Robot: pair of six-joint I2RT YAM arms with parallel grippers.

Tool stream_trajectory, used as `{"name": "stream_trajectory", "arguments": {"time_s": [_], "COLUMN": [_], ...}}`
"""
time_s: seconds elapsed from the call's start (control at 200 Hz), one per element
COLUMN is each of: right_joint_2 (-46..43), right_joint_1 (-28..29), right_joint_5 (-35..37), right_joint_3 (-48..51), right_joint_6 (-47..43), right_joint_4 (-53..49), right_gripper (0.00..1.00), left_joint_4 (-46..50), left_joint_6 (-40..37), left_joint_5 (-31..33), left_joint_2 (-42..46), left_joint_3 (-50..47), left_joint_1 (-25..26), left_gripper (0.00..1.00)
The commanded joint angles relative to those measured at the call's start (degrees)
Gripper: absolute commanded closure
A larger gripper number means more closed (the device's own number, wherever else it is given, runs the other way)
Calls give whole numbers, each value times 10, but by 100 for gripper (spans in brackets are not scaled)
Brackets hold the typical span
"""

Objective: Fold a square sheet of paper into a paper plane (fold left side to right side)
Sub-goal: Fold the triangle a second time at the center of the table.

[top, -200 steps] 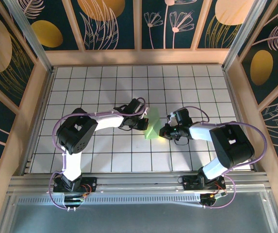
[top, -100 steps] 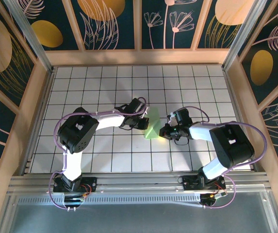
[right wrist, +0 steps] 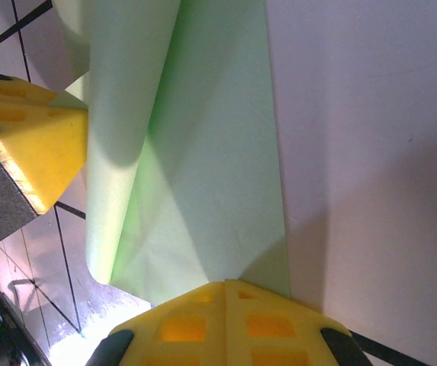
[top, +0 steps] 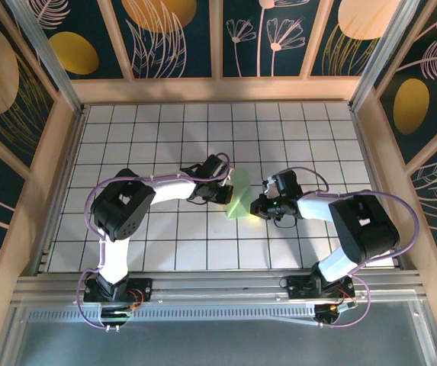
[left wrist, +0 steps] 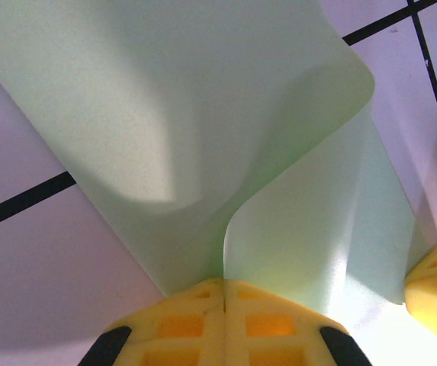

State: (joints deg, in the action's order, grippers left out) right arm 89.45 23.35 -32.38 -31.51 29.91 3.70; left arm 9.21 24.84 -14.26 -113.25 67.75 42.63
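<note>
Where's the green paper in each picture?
Top external: green paper in the table's middle, between both arms.
Left wrist: top and middle, curling up from the left fingers at the bottom edge.
Right wrist: a folded strip from the top down to the right fingers.
Shared landmark: white tiles with black lines under it.

The sheet of paper (top: pixel 239 200) is lying near the middle of the tiled table (top: pixel 165 137), between the two grippers. The left gripper (top: pixel 229 191) is sitting at its left side, pinching an edge that is lifting and curling over the part lying flat (left wrist: pixel 165 114). The right gripper (top: pixel 257 206) is sitting at its right side, closed tips touching the flat edge (right wrist: pixel 203 168). Both arm bases are standing at the near edge, well apart from the sheet.
</note>
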Motion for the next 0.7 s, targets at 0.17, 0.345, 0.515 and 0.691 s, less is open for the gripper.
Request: {"name": "stream_trajectory", "arguments": {"time_s": [0.17, 0.345, 0.515, 0.691], "right_joint_2": [29, 22, -17, -59], "right_joint_1": [4, 4, 3, 0], "right_joint_5": [33, 30, 7, -12], "right_joint_3": [10, 8, -4, -19], "right_joint_6": [-16, -16, -18, -7], "right_joint_4": [-50, -52, -66, -58], "right_gripper": [100, 100, 100, 100], "left_joint_4": [6, 5, 6, 7], "left_joint_6": [-7, -8, -9, -9], "left_joint_5": [-2, -2, -2, 0], "left_joint_2": [-6, -14, -21, -24], "left_joint_3": [9, 12, 6, 2], "left_joint_1": [-4, -5, -4, -5], "left_gripper": [100, 100, 100, 100]}}
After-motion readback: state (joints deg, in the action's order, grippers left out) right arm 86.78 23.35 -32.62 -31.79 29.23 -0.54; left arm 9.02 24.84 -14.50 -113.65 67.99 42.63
